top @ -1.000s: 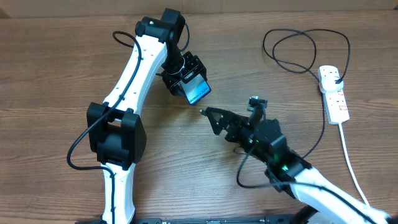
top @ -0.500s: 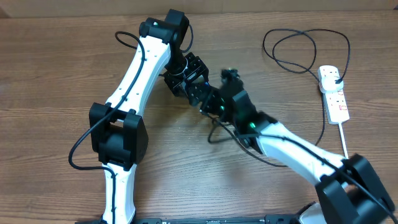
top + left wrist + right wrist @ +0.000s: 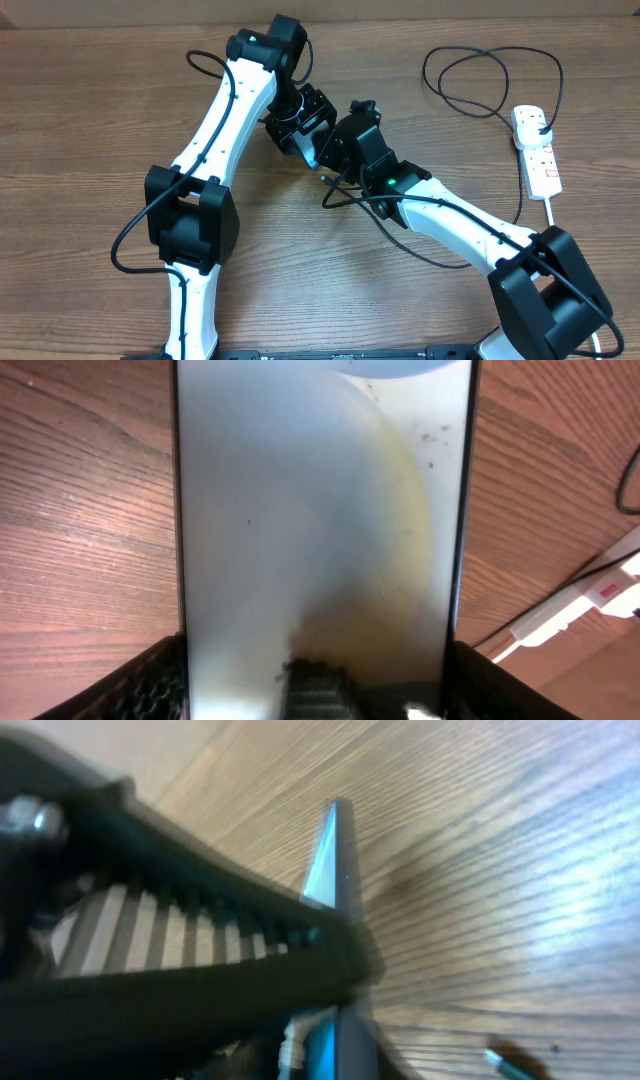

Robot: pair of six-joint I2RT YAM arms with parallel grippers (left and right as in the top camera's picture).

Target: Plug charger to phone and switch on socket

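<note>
1. Left fingers [image 3: 150, 682] are clamped on the long edges of the phone [image 3: 320, 510], apparently lifted off the tabletop [image 3: 80, 120] near 12 o'clock in the overhead view.
2. Right fingers [image 3: 200, 1005] crowd the phone's 4 o'clock corner. Their gap is narrow, but blur hides any hold on the phone, so I cannot tell whether they are still closing onto it.
3. Phone: rigid, with slick glass that is likely fragile. An edge grip suits it, with the port end left free.
4. Charger [image 3: 500, 50]: thin, limp and light. It is best pinched at the stiff tip, never the cord.
5. Socket [image 3: 537, 152] lies at 3 o'clock, well apart from the phone. It is probably light enough to skid, so press its switch straight down.
</note>
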